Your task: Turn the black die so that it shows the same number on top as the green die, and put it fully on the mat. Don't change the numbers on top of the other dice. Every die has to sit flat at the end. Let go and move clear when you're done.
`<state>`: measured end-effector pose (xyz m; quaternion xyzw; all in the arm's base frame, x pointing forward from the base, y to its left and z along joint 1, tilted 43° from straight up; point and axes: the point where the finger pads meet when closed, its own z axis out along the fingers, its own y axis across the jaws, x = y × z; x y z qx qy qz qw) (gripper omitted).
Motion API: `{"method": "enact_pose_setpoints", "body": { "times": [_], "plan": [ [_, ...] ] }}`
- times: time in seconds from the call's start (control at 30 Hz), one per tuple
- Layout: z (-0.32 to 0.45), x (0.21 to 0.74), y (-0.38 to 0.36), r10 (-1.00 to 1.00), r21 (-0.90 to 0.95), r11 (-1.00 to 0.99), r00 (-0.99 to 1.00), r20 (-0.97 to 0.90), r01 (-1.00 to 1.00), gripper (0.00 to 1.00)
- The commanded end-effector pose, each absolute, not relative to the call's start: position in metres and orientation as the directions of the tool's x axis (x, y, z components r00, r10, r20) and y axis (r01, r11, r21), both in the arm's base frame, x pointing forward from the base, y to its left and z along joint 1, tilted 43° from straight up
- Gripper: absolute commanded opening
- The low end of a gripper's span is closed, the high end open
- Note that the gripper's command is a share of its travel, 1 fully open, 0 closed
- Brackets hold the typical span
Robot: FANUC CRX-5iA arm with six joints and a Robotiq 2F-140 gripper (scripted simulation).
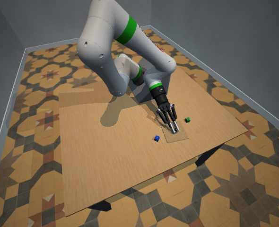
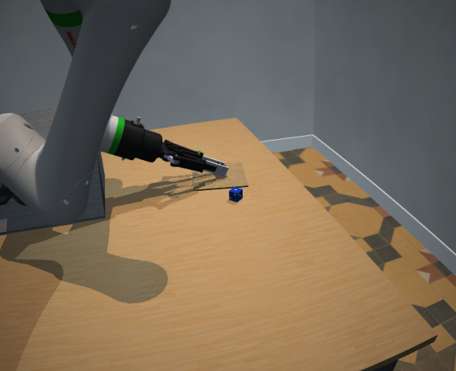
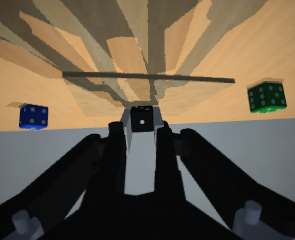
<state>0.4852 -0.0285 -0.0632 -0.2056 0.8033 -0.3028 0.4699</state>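
Your gripper (image 1: 174, 128) is clamped on the black die (image 3: 141, 119), holding it at the mat (image 1: 179, 138) – in the wrist view you see the die pinched between the two fingertips, with a single white pip on the face turned to the camera. You cannot read its other faces, and in the top and exterior views the fingers hide the die almost wholly. From the exterior view you can tell the fingertips are down at the mat. The green die (image 1: 187, 119) sits on the table (image 1: 110, 156) at about 2 o'clock from the gripper, off the mat; its top face is too small to read. The blue die (image 1: 156, 138) lies at about 8 o'clock, just off the mat's edge.
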Motion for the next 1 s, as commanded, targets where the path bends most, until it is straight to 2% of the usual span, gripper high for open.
{"method": "enact_pose_setpoints", "body": {
  "times": [0.0,0.47,0.97],
  "plan": [
    [-0.0633,0.4852,-0.0284,-0.615,-0.680,0.732,-0.474,-0.630,-0.046,0.15],
    [-0.0633,0.4852,-0.0284,-0.615,-0.680,0.732,-0.474,-0.630,-0.046,0.25],
    [-0.0633,0.4852,-0.0284,-0.615,-0.680,0.732,-0.474,-0.630,-0.046,0.25]
  ]
}}
